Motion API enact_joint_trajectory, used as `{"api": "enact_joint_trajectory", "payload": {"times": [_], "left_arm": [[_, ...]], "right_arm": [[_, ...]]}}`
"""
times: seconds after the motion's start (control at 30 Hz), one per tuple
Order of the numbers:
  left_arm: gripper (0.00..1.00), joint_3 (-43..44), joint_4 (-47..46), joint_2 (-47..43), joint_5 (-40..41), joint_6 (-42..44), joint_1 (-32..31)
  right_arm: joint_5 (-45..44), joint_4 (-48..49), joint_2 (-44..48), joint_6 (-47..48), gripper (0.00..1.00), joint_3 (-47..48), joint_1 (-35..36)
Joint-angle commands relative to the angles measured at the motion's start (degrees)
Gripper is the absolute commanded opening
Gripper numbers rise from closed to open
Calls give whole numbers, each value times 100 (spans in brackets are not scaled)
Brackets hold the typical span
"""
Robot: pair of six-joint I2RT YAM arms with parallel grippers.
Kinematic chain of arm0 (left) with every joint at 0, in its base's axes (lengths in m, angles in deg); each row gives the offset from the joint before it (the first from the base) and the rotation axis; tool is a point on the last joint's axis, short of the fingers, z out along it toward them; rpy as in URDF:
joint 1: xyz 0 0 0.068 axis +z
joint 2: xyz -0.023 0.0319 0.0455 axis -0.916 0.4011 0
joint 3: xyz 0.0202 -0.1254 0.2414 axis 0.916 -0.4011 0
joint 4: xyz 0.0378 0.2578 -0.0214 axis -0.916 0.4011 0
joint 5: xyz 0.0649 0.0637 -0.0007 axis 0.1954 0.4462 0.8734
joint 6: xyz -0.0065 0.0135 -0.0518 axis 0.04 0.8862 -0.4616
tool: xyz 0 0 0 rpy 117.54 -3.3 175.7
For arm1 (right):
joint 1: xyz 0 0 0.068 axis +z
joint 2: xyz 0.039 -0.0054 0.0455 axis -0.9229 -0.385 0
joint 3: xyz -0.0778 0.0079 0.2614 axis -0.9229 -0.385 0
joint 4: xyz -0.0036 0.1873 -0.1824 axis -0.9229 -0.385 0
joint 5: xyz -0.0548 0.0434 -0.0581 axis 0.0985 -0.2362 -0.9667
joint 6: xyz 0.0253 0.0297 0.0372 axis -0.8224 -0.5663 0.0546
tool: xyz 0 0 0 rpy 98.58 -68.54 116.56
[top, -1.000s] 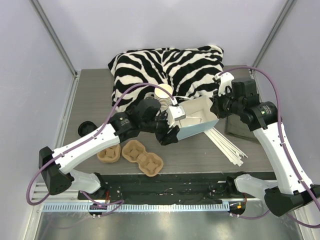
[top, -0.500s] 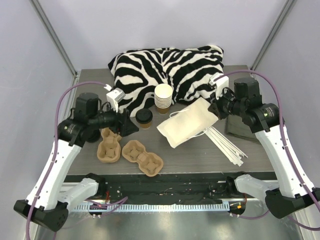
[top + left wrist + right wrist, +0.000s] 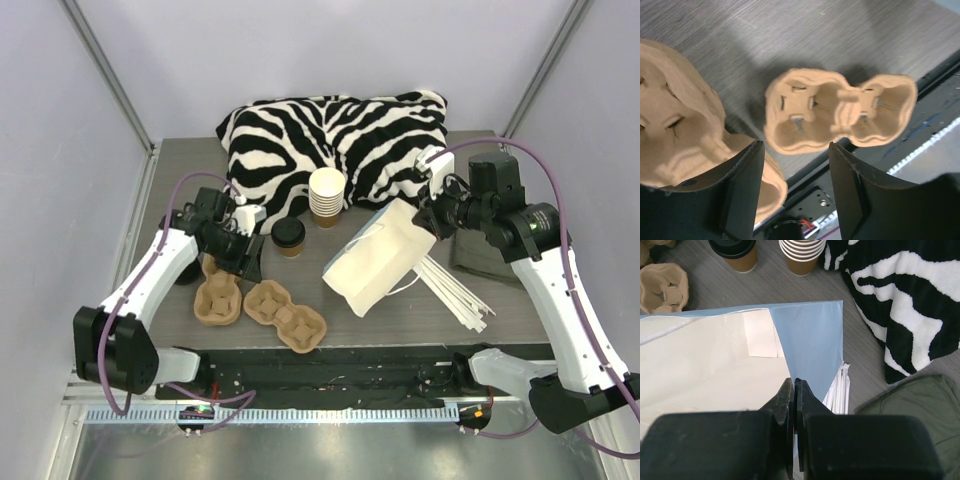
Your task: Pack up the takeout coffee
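A robot lab cell: plain pale walls (image 3: 300,50) and metal corner posts (image 3: 110,75) enclose a grey bench (image 3: 180,165) carrying two bolted arms (image 3: 140,285).

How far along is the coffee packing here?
Done: the right pincer is clamped on an edge of the white paper bag. In hand: the left pincer hovers open, holding nothing, over a tan moulded-pulp cup carrier. Left: the brown paper cup with the black lid stands on the grey table, outside the bag and in no carrier.

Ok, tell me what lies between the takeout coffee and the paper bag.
Only bare tabletop separates the takeout coffee from the paper bag, seen in the top view; the cup stack stands farther back.
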Motion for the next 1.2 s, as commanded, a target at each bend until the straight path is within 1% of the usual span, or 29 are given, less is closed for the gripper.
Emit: {"api": "enact_joint_trajectory", "payload": {"times": [0.0, 0.3, 0.5, 0.63, 0.73, 0.83, 0.87, 0.93, 0.97, 1.07, 1.13, 1.17], "left_arm": [[57, 29, -397, 391, 302, 360, -144], [57, -173, -749, 795, 1109, 439, -601], [56, -252, -898, 1015, 1189, 396, -900], [52, -235, -995, 1296, 1382, 334, -1146], [50, -165, -1039, 1559, 1532, 264, -1182], [42, -33, -1022, 1789, 1480, 351, -1208], [36, 11, -1030, 1885, 1471, 395, -1217], [29, 134, -1083, 1965, 1436, 526, -1278], [22, 204, -1092, 2043, 1331, 562, -1305], [18, 494, -1101, 2167, 1217, 781, -1410], [18, 696, -1101, 2264, 1111, 940, -1489], [20, 749, -1083, 2281, 1067, 1167, -1507]], "right_arm": [[127, 17, -48, 23, 1, 298, 20], [119, 52, -92, -21, 1, 219, 20], [75, 79, -92, 14, 1, 184, 20], [66, 79, -74, 22, 1, 175, 20], [57, 79, -48, 22, 1, 175, 11], [48, 87, -30, 40, 1, 149, 20], [40, 96, -30, 49, 1, 131, 20], [31, 87, -13, 66, 1, 113, 20], [31, 96, -13, 75, 1, 105, 20], [39, 114, -21, 84, 1, 87, 20], [75, 114, -39, 101, 1, 69, 11], [92, 122, -48, 128, 1, 61, 20]]}}
